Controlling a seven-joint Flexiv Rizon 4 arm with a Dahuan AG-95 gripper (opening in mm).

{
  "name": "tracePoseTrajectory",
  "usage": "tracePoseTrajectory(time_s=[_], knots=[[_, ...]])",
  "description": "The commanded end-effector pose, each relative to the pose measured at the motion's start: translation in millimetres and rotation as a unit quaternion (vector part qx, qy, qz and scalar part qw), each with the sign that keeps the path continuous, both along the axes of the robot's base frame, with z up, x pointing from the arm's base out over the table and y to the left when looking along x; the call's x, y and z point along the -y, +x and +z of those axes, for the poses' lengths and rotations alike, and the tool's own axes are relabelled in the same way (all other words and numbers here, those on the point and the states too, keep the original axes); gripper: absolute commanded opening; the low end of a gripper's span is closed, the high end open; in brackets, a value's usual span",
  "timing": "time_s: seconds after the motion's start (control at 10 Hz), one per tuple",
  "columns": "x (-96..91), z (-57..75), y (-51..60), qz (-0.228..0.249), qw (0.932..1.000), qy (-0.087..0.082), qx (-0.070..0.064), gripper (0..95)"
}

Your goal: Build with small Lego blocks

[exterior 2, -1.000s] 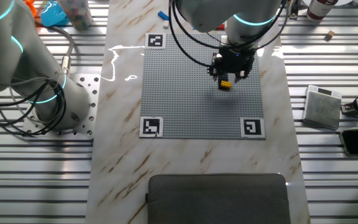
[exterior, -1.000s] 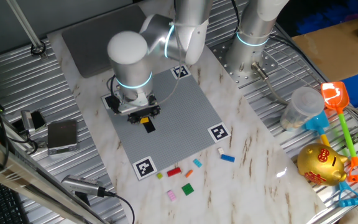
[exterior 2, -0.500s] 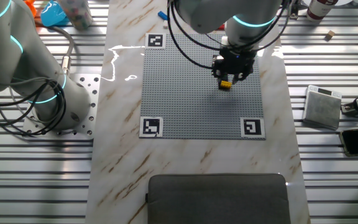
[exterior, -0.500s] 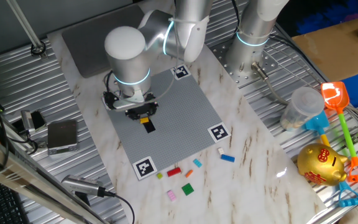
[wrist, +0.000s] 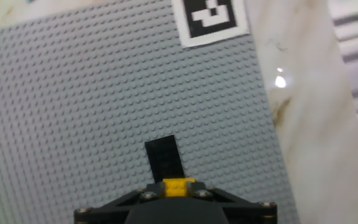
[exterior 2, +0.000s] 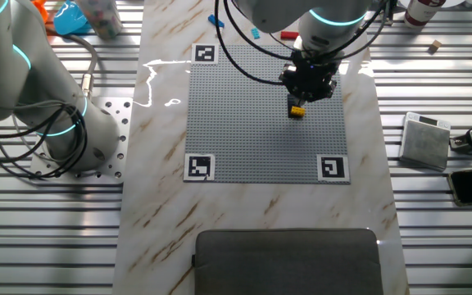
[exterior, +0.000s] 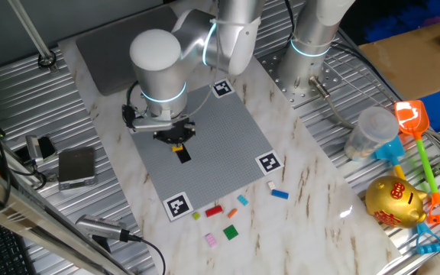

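One brick sits on the grey studded plate so far — a black brick lying flat just ahead of the claw, and a yellow brick is right at the claw's tip, above the plate. In the hand view the yellow brick sits at the finger ends; the pads themselves are hidden, so whether it is gripped or let go I cannot tell.

From the fixed views the claw hangs low over the plate, with the yellow brick just under it. Whether it is fully pressed onto the studs below it — cannot tell.

Left to do, by my reading: most of it. Well away from the claw, off the plate's far edge on the marble tabletop, loose bricks wait — red, green, pink, blue, light blue and a small white one. None of these is attached to anything yet. Early stage of the build.
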State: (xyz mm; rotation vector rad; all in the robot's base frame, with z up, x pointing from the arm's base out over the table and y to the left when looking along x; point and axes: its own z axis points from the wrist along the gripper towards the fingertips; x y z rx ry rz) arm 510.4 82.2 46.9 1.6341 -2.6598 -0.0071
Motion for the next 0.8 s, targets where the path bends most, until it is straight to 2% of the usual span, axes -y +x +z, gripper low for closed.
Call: tracePoseTrajectory(time_s=[0.1,0.5,0.8], knots=[[-9.1,-1.1,3.1,-0.063,0.9980,0.006,0.003,0.0],[-21.9,-11.5,9.0,-0.071,0.9974,0.010,0.003,0.0],[-18.3,-18.1,6.7,-0.061,0.9981,0.010,0.003,0.0]])
